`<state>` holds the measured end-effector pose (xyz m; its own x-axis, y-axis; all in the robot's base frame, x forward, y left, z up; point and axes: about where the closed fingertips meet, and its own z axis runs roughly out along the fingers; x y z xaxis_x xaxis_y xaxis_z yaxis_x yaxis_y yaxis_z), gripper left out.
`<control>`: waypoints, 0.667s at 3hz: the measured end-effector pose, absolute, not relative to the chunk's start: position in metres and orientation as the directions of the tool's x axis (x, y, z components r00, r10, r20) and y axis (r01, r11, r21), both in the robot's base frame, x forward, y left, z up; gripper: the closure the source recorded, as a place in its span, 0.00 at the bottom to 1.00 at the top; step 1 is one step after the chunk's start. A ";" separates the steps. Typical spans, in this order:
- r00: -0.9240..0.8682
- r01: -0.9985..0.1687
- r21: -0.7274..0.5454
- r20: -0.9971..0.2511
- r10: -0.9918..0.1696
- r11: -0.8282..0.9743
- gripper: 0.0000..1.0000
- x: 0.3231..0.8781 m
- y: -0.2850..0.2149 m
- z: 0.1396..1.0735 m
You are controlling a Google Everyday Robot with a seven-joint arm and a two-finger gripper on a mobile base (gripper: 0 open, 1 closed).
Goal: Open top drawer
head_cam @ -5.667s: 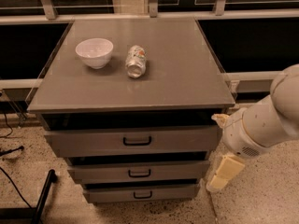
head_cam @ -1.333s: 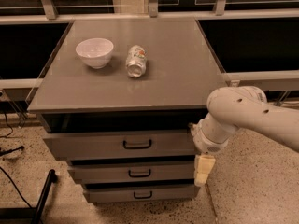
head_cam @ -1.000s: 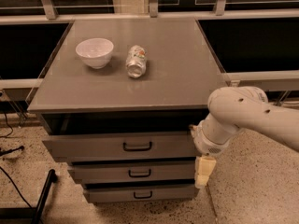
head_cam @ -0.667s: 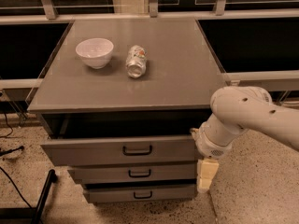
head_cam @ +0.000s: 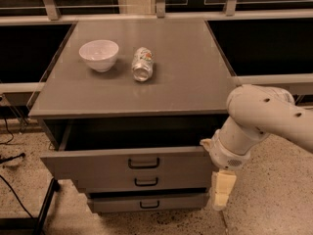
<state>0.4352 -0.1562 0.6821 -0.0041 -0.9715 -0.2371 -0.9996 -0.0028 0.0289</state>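
Observation:
The top drawer (head_cam: 93,163) is the widest grey drawer, with a small black bar handle (head_cam: 143,163) at its centre. It stands pulled out from the cabinet, and its dark inside (head_cam: 142,131) shows under the tabletop. My gripper (head_cam: 218,177) is at the drawer front's right end, on the white arm (head_cam: 259,116) that comes in from the right. Its cream tip hangs down beside the two lower drawers (head_cam: 146,192).
On the grey cabinet top (head_cam: 186,77) stand a white bowl (head_cam: 99,55) and a can lying on its side (head_cam: 142,63). A railing and dark windows run behind. Cables and a black stand leg (head_cam: 44,204) lie on the speckled floor at left.
The top drawer has slid out toward the camera, showing more of its dark inside. My arm and gripper have moved slightly right and down with the drawer's right end.

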 end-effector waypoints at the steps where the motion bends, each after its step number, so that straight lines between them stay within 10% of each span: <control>1: -0.007 -0.996 0.083 -0.249 -0.969 -0.014 0.00 0.421 -0.156 0.689; 2: -0.016 -0.988 0.152 -0.258 -0.966 -0.024 0.00 0.408 -0.156 0.691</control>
